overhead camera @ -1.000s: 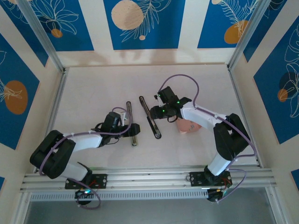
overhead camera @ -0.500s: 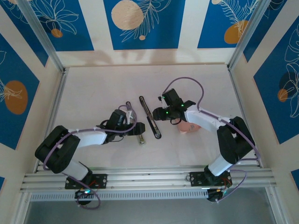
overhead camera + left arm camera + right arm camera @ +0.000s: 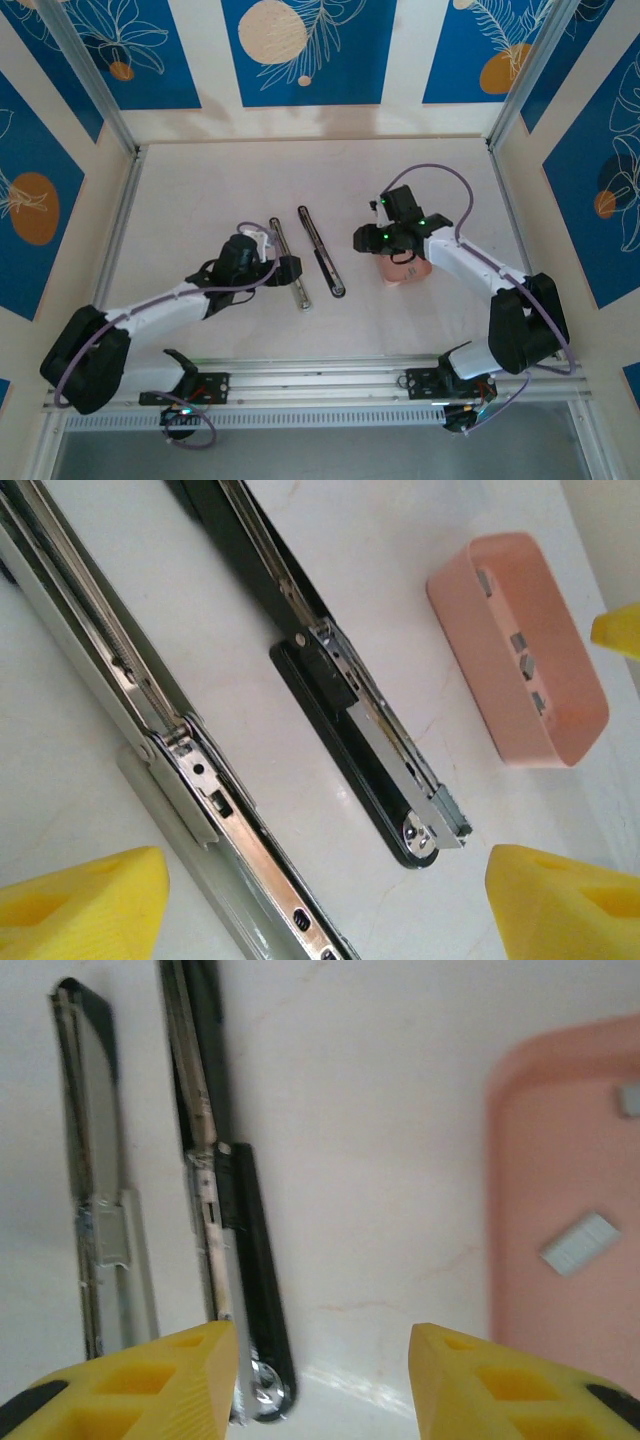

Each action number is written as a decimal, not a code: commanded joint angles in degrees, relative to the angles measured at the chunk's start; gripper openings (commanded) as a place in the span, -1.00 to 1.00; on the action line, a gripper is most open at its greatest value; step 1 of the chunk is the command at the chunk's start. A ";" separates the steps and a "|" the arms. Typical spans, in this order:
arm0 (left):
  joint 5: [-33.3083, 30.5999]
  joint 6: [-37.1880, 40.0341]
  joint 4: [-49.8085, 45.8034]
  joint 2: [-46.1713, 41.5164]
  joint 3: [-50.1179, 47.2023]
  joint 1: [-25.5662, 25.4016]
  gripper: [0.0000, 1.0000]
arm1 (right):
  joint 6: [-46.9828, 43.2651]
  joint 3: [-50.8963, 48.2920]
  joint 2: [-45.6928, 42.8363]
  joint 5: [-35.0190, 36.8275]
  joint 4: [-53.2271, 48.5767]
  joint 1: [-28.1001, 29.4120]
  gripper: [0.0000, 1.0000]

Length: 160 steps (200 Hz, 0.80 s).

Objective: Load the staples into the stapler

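Staples (image 3: 581, 1243) lay as loose grey strips inside the pink tray (image 3: 540, 1140) near the black stapler (image 3: 350, 710), while the left gripper (image 3: 288, 268) hovered spread wide over the silver stapler (image 3: 180, 770) and the right gripper (image 3: 322, 1360) hung parted, grasping nothing.

Bright, diffuse light, faint shadows; right wrist view soft, staples (image 3: 580, 1243) blurred (left wrist sharper).

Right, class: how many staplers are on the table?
2. The silver stapler lies opened flat on the left. The black stapler lies opened flat just right of it, between the silver one and the pink tray. No others seem hidden.
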 commanded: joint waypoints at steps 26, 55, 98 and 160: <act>-3.63 1.37 -0.65 -2.42 -2.80 -0.47 0.65 | -0.65 -0.22 0.03 -3.94 -12.31 -10.01 -0.09; -2.89 1.52 1.02 -1.46 -3.20 -0.45 0.65 | 1.32 1.17 2.93 -3.87 -13.49 -10.57 -0.11; -4.70 3.51 0.26 -2.42 -3.56 -0.49 0.67 | 3.59 5.24 9.32 -1.16 -13.98 -10.80 -0.09; -6.02 5.06 0.94 -3.34 -4.87 -0.39 0.70 | 4.22 13.41 19.11 -0.49 -14.82 -10.03 -0.10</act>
